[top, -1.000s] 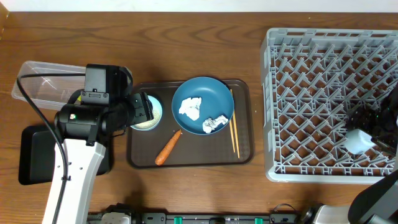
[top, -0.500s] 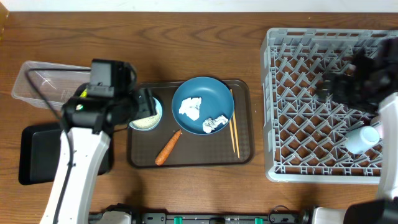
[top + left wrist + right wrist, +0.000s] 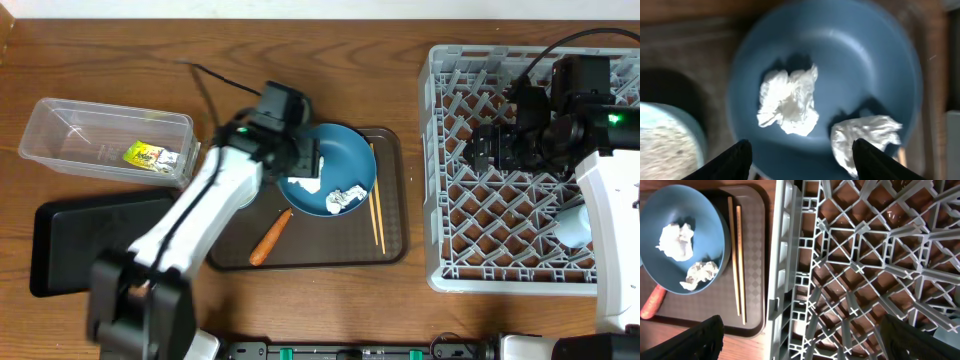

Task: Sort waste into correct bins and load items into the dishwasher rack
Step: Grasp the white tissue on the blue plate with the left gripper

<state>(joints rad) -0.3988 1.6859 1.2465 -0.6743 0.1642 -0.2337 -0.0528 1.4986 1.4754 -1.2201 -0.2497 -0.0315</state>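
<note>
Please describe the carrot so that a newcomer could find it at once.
Find the brown serving tray mid-table. Just below the dark blue plate on it lies the carrot, slanted. It alone is orange; the chopsticks nearby are pale and thin.

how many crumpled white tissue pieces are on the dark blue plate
2. One crumpled white tissue piece near the middle of the dark blue round plate, a second tissue piece nearer its rim. None seems hidden.

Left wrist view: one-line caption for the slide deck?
Open left gripper hovers over two crumpled tissues on the blue plate, light blue bowl at frame left.
</note>
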